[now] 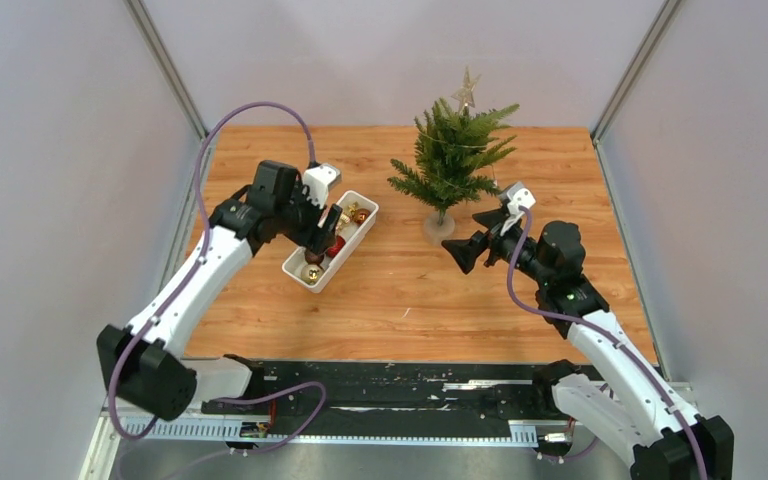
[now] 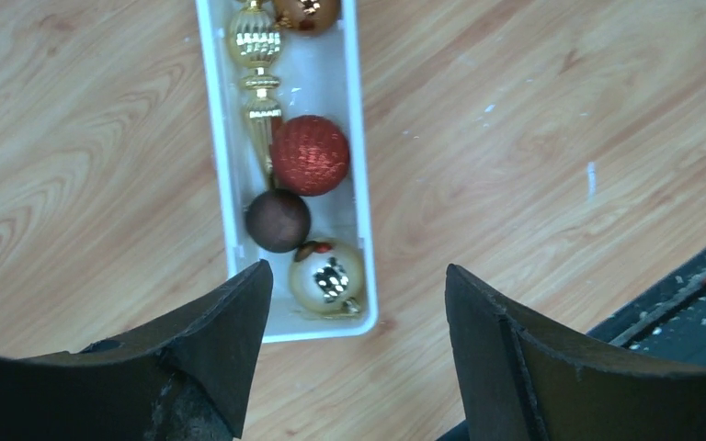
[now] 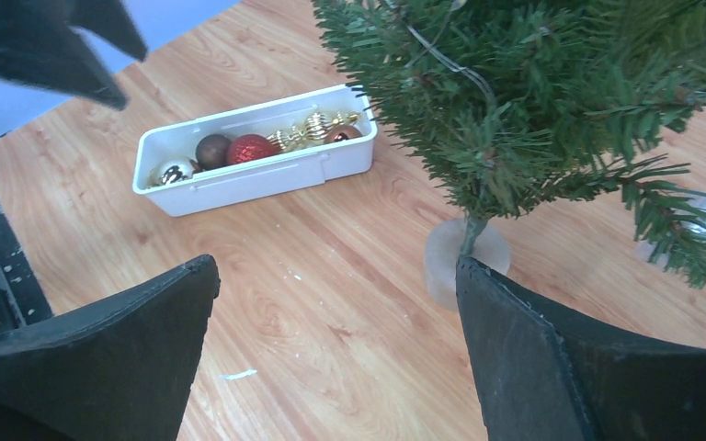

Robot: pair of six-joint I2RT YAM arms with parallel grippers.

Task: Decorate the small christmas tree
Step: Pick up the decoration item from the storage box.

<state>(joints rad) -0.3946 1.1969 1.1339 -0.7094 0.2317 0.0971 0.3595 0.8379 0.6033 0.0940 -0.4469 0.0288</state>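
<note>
Decorating is only getting started: the baubles (image 2: 310,154) are all lying in the white tray (image 2: 360,138), with none showing on the small christmas tree (image 1: 450,160).
The tree is standing upright at the far middle of the desk (image 1: 400,300), its long axis vertical and its tip pointing up. The left pincer (image 2: 357,274) is hovering wide and empty over the tray's near end, and the right pincer (image 3: 337,266) is gaping wide, holding nothing, near the tree's clear base (image 3: 450,262).
</note>
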